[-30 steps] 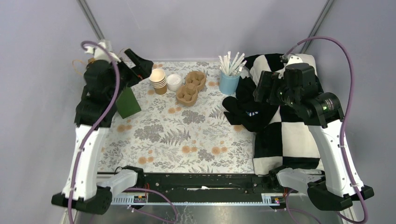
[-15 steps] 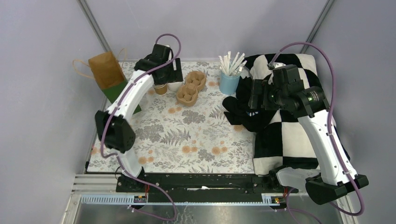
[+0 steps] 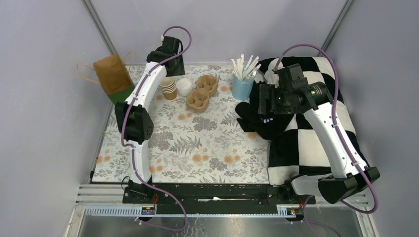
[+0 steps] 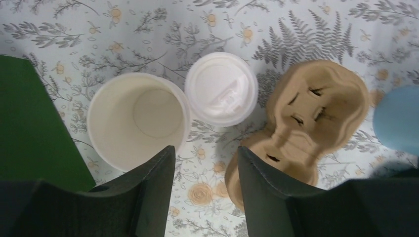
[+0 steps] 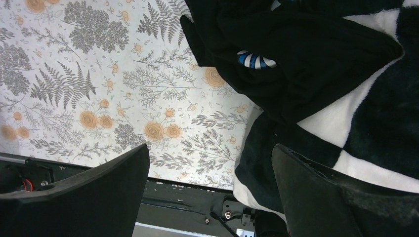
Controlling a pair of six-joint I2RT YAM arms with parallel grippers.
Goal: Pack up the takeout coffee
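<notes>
My left end effector (image 4: 205, 165) is open, with nothing between its fingers. It hangs over the tan paper cups (image 4: 140, 120) (stacked, open side up) at the back of the table (image 4: 296, 29). A white lid (image 4: 221, 89) lies just beside them, next to the brown cup carrier (image 4: 301, 123). My right end effector (image 5: 210, 165) is wide open too.

Left arm (image 3: 146, 88) and right arm (image 3: 330, 129): white shells, black joints; a lilac cable (image 3: 177, 28) trails each; left pincer (image 4: 206, 150) matte black.
</notes>
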